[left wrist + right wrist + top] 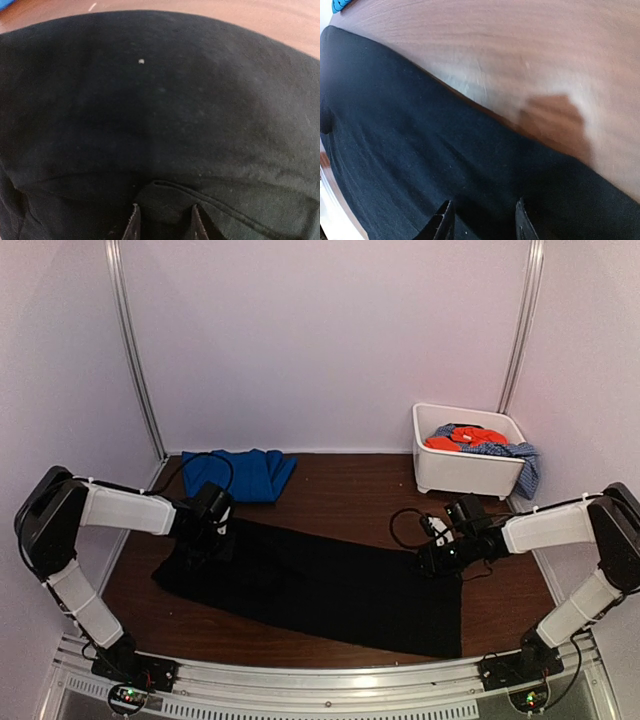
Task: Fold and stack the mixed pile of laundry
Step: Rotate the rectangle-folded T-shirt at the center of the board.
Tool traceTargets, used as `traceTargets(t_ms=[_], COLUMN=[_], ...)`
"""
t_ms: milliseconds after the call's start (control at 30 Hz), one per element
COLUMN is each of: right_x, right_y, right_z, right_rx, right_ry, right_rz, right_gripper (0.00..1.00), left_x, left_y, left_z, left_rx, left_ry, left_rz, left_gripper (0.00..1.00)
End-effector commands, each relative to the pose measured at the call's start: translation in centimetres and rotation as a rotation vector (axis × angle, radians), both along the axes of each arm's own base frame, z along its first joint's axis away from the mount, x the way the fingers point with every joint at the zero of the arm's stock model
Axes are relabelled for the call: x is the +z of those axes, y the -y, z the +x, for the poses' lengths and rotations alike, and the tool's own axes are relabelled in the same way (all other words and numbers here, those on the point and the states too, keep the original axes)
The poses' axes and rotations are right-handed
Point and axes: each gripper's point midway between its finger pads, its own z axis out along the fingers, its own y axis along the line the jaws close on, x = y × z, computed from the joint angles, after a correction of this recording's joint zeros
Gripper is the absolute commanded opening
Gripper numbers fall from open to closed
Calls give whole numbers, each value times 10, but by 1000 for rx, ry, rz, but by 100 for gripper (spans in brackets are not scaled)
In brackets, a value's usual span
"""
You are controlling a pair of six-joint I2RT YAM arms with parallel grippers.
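A large black garment [320, 590] lies spread flat across the brown table. My left gripper [207, 540] hovers low over its left end; in the left wrist view its jaws [165, 222] stand apart over a hemmed fold of the black cloth [160, 110]. My right gripper [440, 558] sits at the garment's far right edge, and its jaws [482, 222] are open just above the flat black cloth [420, 150]. A folded royal-blue garment [243, 474] rests at the back left. An orange-red garment [470, 437] and a blue-white speckled one [520, 462] lie in the tub.
A white plastic tub [460, 475] stands at the back right, with the speckled cloth hanging over its right rim. Bare wood [545, 65] shows beyond the black garment's far edge. White walls enclose the table on three sides.
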Motion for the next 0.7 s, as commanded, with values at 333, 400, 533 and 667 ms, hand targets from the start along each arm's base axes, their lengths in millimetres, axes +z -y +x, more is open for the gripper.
traceTargets(t_ms=[333, 400, 533, 667], right_x=[-38, -36, -26, -19], right_y=[34, 36, 36, 25], right_z=[-156, -164, -163, -154], right_rx=[-128, -136, -153, -131], right_ry=[-329, -332, -294, -270], right_rz=[-28, -9, 29, 60], right_gripper=[44, 44, 43, 42], left_x=[-43, -45, -45, -35], left_y=[195, 223, 264, 285], left_z=[38, 45, 70, 103], left_rx=[-469, -517, -561, -580], left_ry=[-87, -81, -67, -47], left_rz=[-93, -132, -161, -188], left_gripper=[34, 33, 33, 37])
